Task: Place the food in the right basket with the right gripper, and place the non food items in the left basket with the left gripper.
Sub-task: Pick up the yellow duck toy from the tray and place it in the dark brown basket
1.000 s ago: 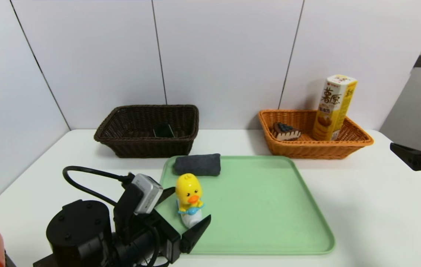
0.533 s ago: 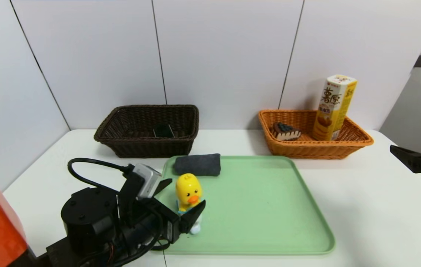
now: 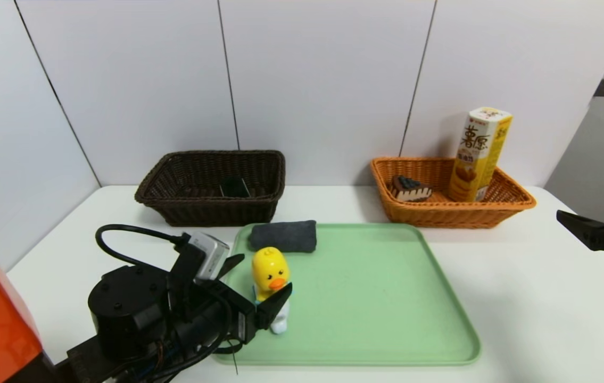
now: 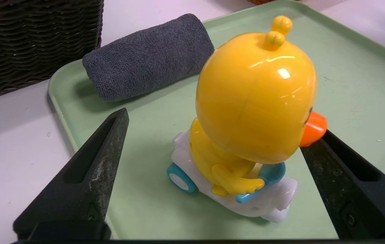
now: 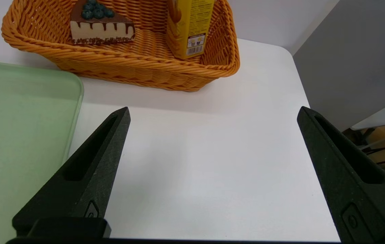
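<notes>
The left gripper (image 3: 256,287) sits low over the near left part of the green tray (image 3: 387,319), its two black fingers (image 4: 90,176) spread wide on either side of the yellow duck toy (image 3: 271,274). The left wrist view shows what the head view cannot: a clear gap between one finger and the duck's white-and-blue wheeled base, while the other finger comes right up beside the orange beak; whether it touches there cannot be told. In the head view that same finger covers part of the duck's base.

Beyond the duck, the dark grey rolled cloth (image 3: 283,236) lies at the tray's far left corner, near the left basket (image 3: 211,186) of dark brown wicker. A dark object (image 3: 234,187) rests inside that basket, too dim against the weave to identify.

The right gripper (image 3: 581,231) hangs at the table's right edge, well apart from the tray, mostly cut off in the head view. Its own wrist view shows its fingers wide apart with nothing between them over bare white table (image 5: 195,162).

The right basket (image 3: 451,213), orange-tan wicker, holds the chocolate cake wedge (image 3: 410,188) and the upright snack box (image 3: 478,154).
</notes>
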`<state>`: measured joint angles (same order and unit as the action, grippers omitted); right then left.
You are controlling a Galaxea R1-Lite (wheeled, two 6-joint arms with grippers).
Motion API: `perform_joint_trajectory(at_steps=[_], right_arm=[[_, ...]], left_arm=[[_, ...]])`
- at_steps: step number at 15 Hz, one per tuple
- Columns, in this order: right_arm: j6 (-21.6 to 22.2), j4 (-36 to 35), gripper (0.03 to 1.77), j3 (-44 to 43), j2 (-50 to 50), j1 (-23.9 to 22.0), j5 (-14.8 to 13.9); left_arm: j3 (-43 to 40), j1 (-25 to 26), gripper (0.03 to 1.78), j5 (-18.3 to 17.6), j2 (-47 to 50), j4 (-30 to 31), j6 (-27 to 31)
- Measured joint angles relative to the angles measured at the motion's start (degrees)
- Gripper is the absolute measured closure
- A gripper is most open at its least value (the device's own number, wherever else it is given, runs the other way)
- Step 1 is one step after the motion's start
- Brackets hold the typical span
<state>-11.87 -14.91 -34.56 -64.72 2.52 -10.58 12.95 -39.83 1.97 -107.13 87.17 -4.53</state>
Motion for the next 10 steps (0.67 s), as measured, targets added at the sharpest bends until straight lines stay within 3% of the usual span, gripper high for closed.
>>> perform_joint_trajectory(at_steps=[10], right_arm=[[0.0,0.0,0.1,0.11,0.02,0.0,0.0]], left_arm=[[0.06,-2.78,0.12,-0.16,-0.17,-0.02,-0.72]])
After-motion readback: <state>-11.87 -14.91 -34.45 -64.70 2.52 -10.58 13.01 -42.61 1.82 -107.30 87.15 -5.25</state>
